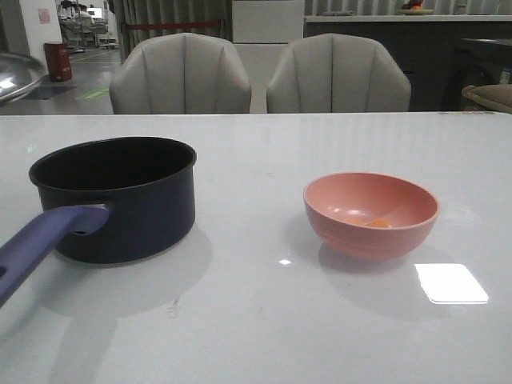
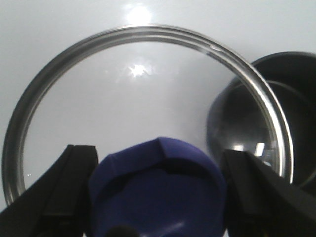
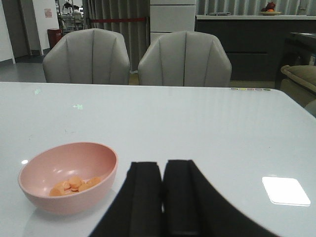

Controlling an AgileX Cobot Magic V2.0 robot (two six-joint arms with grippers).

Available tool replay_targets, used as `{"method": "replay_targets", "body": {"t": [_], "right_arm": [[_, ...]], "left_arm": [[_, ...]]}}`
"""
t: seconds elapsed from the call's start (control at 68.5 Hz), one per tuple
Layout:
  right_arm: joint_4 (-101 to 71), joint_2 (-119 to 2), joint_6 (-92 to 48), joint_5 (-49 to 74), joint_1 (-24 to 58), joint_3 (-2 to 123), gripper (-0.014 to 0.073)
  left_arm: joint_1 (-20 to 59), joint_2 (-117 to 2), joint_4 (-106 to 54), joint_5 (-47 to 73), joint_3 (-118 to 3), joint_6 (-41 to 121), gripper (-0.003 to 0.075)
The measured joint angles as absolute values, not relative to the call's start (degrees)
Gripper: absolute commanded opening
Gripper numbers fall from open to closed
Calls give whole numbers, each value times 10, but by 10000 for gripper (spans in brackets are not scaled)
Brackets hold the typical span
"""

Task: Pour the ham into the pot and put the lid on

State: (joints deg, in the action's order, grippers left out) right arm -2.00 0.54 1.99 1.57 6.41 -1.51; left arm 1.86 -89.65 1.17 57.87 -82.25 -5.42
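Note:
The dark navy pot (image 1: 128,216) stands on the left of the table, its purple-blue handle (image 1: 40,244) pointing toward me. To its right, the pink bowl (image 1: 352,236) holds orange-yellow ham (image 1: 378,223). My left gripper (image 2: 158,150) is shut on the dark blue knob (image 2: 158,187) of the glass lid (image 2: 148,30). The lid hangs to the left of the pot (image 2: 296,84); its edge (image 1: 14,76) shows at the far left. My right gripper (image 3: 162,165) is shut on nothing, low over the table to the right of the bowl (image 3: 59,202) and its ham (image 3: 74,186).
Two grey chairs (image 1: 180,76) (image 1: 340,76) stand behind the table's far edge. A bright light patch (image 1: 450,283) lies on the white tabletop in front of and to the right of the bowl.

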Motion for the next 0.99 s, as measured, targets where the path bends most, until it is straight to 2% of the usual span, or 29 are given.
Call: {"method": "replay_targets", "body": {"t": [0.336,0.643,0.789,0.833,0.847,0.862,0.876,0.92,0.993], "right_arm": [[-20,5,20,16,64,-15,144],[-20,5,20,16,64,-15,144],[-20,5,20,16,64,-15,144],[-20,5,20,16,64,-15,144],[-20,5,20,16,64,-15,144],[-20,5,20,16,64,-15,144],[-20,5,20,16,64,-15,144],[-20,5,20,16,64,-15,144],[-20,5,20,16,64,-15,144]], "left_arm": [[-57,-897,5,464,-644,-28,113],[-63,-952,0,405,-611,-25,137],[-63,-984,0,398,-611,-24,243],[-63,-993,0,396,-611,-24,312],[-63,-993,0,396,-611,-24,312],[-63,-996,0,396,-611,-24,349],[-63,-996,0,396,-611,-24,349],[-63,-1001,0,395,-611,-24,433],[-63,-1001,0,391,-611,-24,500]]}}
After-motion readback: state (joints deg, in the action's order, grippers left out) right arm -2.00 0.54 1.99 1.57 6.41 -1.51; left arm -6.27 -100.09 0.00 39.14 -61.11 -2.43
